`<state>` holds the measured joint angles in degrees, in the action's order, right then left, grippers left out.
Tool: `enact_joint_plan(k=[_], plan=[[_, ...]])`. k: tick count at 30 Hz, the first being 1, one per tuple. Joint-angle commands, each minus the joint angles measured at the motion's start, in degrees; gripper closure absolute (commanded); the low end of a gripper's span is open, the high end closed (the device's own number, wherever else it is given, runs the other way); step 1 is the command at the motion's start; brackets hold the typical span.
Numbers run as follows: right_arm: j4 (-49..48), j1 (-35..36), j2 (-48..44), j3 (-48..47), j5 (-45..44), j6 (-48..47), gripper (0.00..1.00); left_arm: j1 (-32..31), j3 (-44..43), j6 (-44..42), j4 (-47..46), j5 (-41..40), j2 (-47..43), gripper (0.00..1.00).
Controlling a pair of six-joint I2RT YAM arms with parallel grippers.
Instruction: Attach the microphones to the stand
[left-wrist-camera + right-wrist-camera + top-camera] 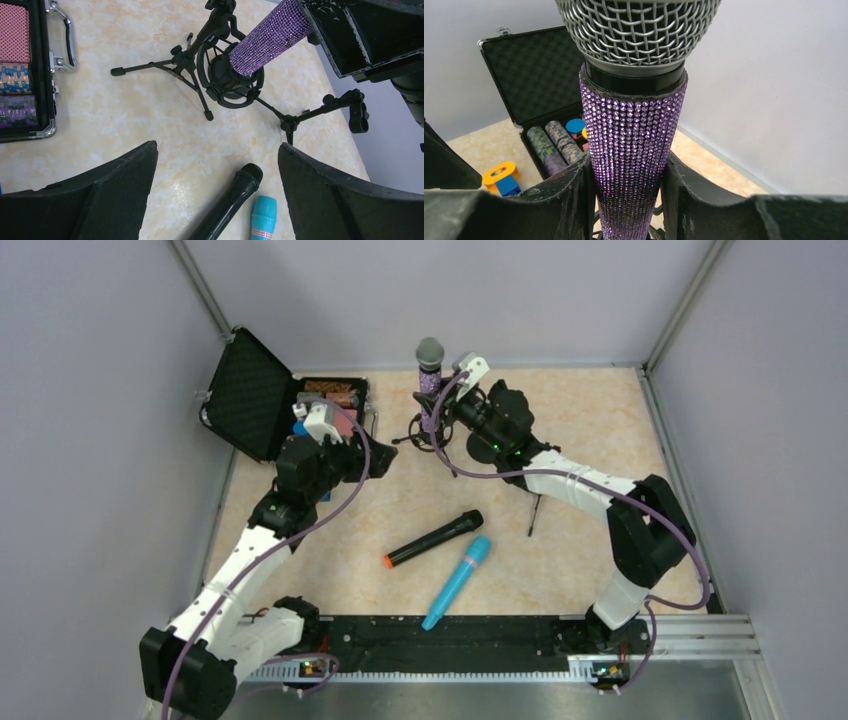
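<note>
Seating of the purple microphone looks to be the step in hand. The right jaws are clamped on its glittery body just under the mesh head, and its tail end sits in the ring mount of the stand, directly below those jaws. It stands close to upright; whether it is pushed fully home cannot be told.

The left jaws are spread wide and hold nothing. The stand lies ahead of them, apart. The black microphone and the blue microphone lie near each other on the counter, just below and in front of the left jaws, neither one gripped. A side arm of the stand ends in a small clip, which is empty.

By this reckoning one of three is nearly placed. The next move calls for the right jaws to open gently and draw back without dragging the light tripod over. After that, one of the two lying microphones wants picking up near its middle.
</note>
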<state>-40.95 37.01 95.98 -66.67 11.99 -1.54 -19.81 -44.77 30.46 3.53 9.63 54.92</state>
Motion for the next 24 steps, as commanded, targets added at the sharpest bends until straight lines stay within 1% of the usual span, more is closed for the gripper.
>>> enact_joint_plan(k=[1, 6, 11, 24], plan=[[-3.09, 0.69, 0.53, -3.75, -1.22, -2.72, 1.00, 0.25, 0.49, 0.12, -2.45, 0.82, -0.31, 0.06], [-3.75, 1.21, -0.01, -0.87, -3.27, -6.29, 1.00, 0.25, 1.11, 0.13, -2.52, 0.53, -0.85, 0.06], [-10.56, 1.22, 0.01, 4.30, -3.14, -6.99, 1.00, 0.27, 1.50, -0.22, -2.63, 0.30, -0.92, 0.06], [-24.78, 1.22, 2.57, 11.88, 1.31, -7.77, 1.00, 0.23, 3.32, 0.92, -3.06, 1.61, -2.48, 0.06]])
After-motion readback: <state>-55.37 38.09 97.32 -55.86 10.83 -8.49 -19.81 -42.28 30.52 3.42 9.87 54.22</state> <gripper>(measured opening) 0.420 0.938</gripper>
